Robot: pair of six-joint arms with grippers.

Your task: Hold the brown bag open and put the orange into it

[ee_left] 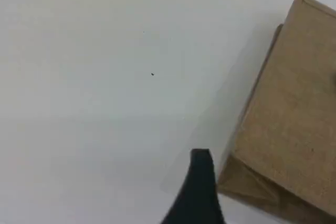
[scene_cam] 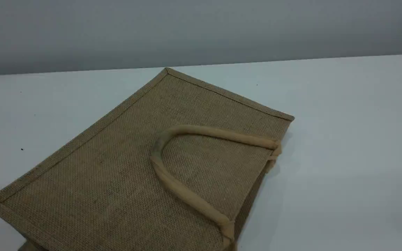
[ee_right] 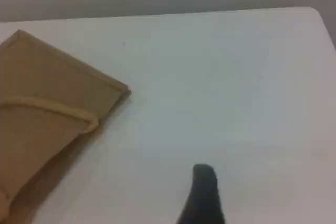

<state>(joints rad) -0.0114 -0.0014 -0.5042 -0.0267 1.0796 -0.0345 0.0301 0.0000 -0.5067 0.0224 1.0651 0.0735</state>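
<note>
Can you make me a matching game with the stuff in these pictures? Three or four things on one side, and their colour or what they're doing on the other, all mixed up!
Things:
1. brown bag
2. bag handle
3. table
4. left hand

Colour or state:
A. white and bare where it shows
B. black fingertip poking in beside the bag's folded corner
C. lying flat, tan and woven
D. lighter beige loop resting on top of the bag

Right pairs: 1-C, 2-D, 3-A, 4-B

The orange is not in any picture.
</note>
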